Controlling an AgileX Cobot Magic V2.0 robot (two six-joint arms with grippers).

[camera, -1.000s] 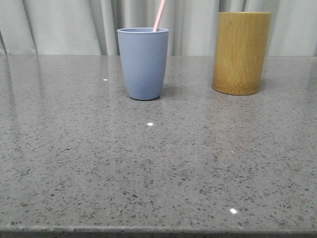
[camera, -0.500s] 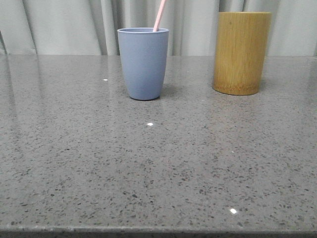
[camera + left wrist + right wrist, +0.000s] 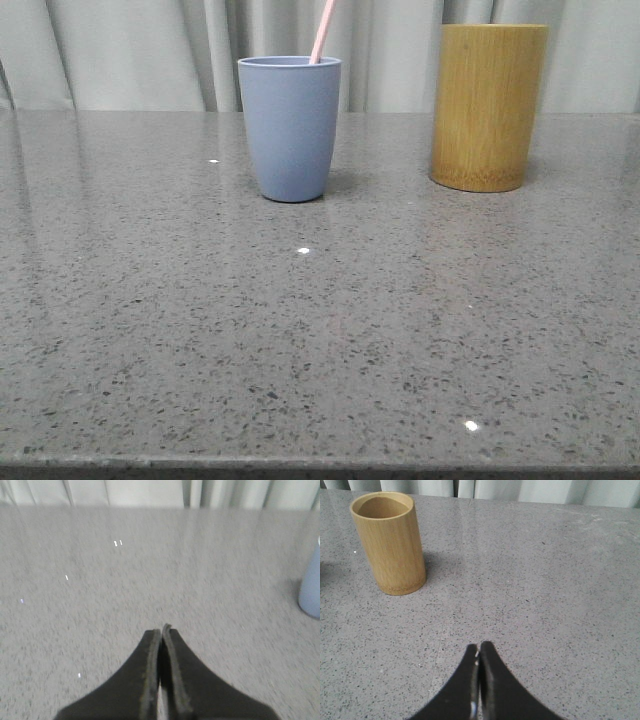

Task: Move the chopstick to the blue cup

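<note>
Between the earlier front pictures and now, almost nothing is changing. The matte pale grey-blue tumbler (image 3: 290, 128) is showing at most a hair's shift of its rim to the right, too slight to tell from camera noise. The thin pale pink chopstick (image 3: 322, 31) is leaning out of it at the same tilt, and no other difference is appearing across the speckled grey stone counter (image 3: 320, 340).
</note>
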